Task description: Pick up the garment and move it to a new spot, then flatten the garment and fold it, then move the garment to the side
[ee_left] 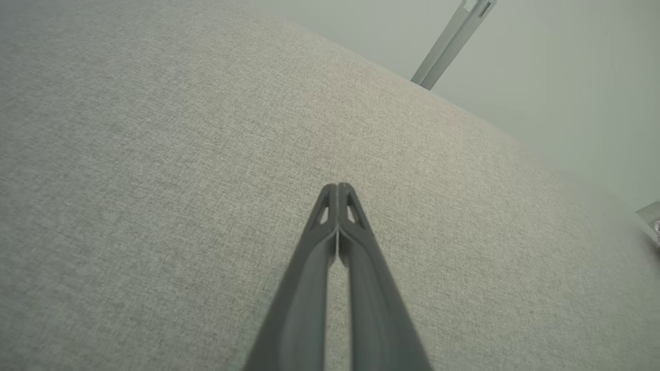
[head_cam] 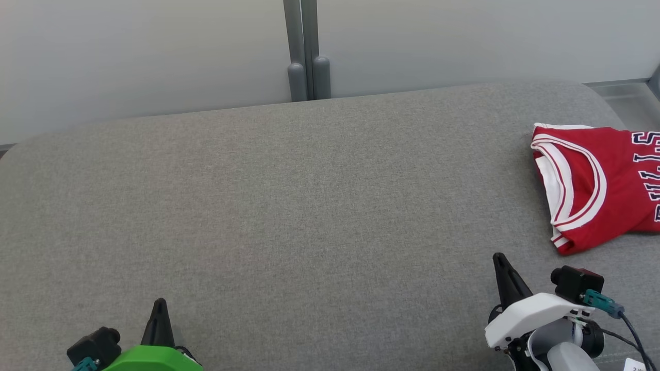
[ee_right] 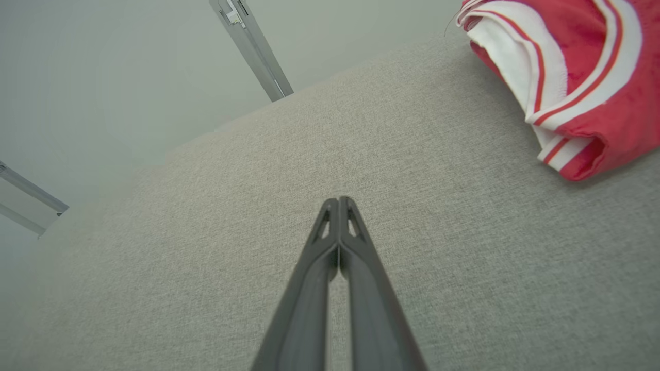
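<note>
The garment [head_cam: 603, 180] is a red jersey with white trim and dark lettering, lying folded at the right edge of the grey padded table [head_cam: 309, 206]. It also fills the top right corner of the right wrist view as the garment [ee_right: 582, 77]. My right gripper [head_cam: 499, 257] is shut and empty at the lower right, a short way in front and to the left of the jersey; its tips meet at the gripper [ee_right: 338, 199]. My left gripper [head_cam: 160, 301] is shut and empty at the lower left, far from the jersey, seen closed over bare fabric as the gripper [ee_left: 337, 185].
A pale wall with a grey vertical post [head_cam: 307, 51] stands behind the table's far edge. Grey fabric stretches between the two grippers and across the centre and left. The table's rounded right corner [head_cam: 598, 93] lies just beyond the jersey.
</note>
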Controlling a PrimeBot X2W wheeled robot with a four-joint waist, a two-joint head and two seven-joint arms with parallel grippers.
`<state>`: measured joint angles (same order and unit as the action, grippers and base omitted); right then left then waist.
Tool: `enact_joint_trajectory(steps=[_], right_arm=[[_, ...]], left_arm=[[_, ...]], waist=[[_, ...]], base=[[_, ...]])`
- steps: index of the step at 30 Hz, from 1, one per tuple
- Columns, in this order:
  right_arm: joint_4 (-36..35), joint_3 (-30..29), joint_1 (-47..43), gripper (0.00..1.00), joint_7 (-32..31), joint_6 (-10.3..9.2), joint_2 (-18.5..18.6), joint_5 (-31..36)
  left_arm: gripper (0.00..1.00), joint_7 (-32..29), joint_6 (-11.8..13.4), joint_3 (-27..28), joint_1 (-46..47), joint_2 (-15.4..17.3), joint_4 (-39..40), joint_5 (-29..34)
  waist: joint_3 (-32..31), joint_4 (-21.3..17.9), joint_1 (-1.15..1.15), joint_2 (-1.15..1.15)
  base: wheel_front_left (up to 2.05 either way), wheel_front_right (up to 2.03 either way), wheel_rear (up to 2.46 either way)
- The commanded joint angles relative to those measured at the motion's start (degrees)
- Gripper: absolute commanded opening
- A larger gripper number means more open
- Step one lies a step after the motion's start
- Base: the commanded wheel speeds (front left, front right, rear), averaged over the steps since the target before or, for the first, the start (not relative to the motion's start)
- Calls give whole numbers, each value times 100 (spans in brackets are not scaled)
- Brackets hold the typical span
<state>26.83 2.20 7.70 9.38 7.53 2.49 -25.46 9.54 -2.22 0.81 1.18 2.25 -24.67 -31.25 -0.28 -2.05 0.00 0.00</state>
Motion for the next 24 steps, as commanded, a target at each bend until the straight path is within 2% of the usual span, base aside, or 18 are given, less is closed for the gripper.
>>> enact_joint_trajectory(steps=[1, 24], right_arm=[[-151, -55, 59, 0, -59, -1, 20, -300], [-487, -300, 16, 0, -529, -3, 29, -2232]], left_arm=[[0, -51, -51, 47, 171, 29, 130, -270], [0, -515, -201, 214, 294, 45, 422, -2038]], waist=[[1, 4, 0, 0], [11, 47, 0, 0]], base=[[0, 0, 0], [0, 0, 0]])
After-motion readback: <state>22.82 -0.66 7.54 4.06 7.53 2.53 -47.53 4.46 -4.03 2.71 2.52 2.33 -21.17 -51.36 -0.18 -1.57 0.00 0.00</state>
